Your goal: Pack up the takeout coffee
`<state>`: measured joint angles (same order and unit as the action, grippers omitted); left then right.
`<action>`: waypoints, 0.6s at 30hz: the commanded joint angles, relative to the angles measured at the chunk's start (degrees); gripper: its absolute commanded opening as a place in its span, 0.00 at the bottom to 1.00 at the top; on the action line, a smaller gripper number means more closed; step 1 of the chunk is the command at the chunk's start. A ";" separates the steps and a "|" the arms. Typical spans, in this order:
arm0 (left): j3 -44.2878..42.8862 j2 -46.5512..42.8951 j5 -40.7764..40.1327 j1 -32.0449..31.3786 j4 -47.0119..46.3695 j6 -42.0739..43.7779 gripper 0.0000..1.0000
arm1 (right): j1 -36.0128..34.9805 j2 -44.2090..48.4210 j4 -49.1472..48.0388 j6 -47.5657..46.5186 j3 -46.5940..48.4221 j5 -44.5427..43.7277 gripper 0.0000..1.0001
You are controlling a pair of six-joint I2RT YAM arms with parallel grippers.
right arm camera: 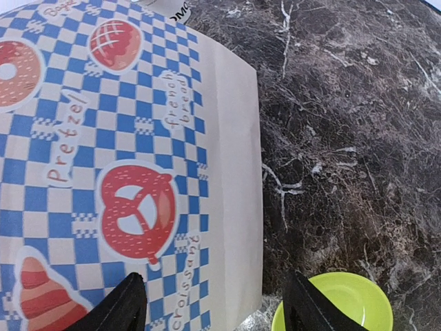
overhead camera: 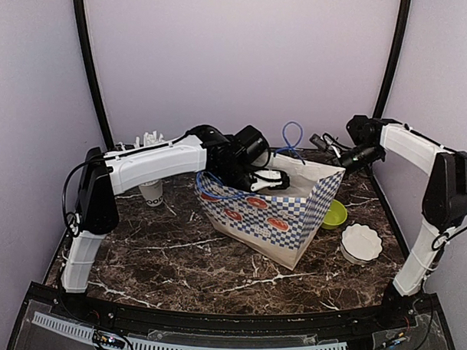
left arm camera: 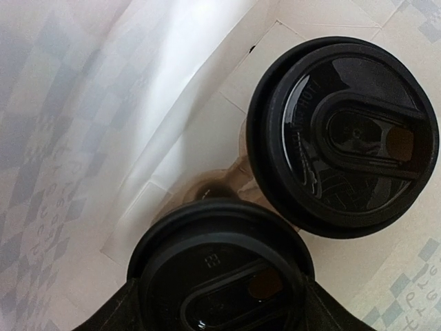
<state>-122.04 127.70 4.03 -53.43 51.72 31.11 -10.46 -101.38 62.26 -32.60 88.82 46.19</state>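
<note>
The blue-and-white checked paper bag [overhead camera: 270, 218] with red bakery prints stands open on the dark marbled bench [overhead camera: 177, 257]. Both takeout coffee cups, each capped with a round black plastic lid, stand upright inside the bag, side by side, lids nearly touching.

The left claw [left arm camera: 219, 314] reaches down into the bag. Its fingers [left arm camera: 103, 323] flank the near cup [left arm camera: 220, 276] at the lid edge, set wide. Dark finger against dark lid: whether they press the cup cannot be told. The far cup [left arm camera: 344, 134] stands free of the claw.

The right claw [right arm camera: 220, 303] hovers at the bag's rear right corner, spread wide, holding nothing. The bag's side edge lies beyond its fingers [right arm camera: 127, 307].

A round lime-green bowl [overhead camera: 334, 215] sits just beside the bag. A white scalloped bowl [overhead camera: 361, 243] sits near it.
</note>
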 commanded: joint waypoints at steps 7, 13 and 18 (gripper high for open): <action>11.56 -7.56 7.38 -3.17 10.29 -7.90 0.36 | -0.03 -2.43 -1.36 2.84 1.88 -0.64 0.68; 8.96 -8.80 2.38 -4.47 7.70 -7.68 0.56 | 0.00 -1.79 -1.35 3.12 0.72 -0.24 0.68; 2.91 -11.50 0.93 -4.61 5.61 -8.23 0.74 | 0.00 -1.09 -0.45 3.23 0.97 -0.14 0.68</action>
<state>-114.87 120.09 5.08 -57.69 55.53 24.62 -10.46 -103.94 60.58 -29.67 89.03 45.23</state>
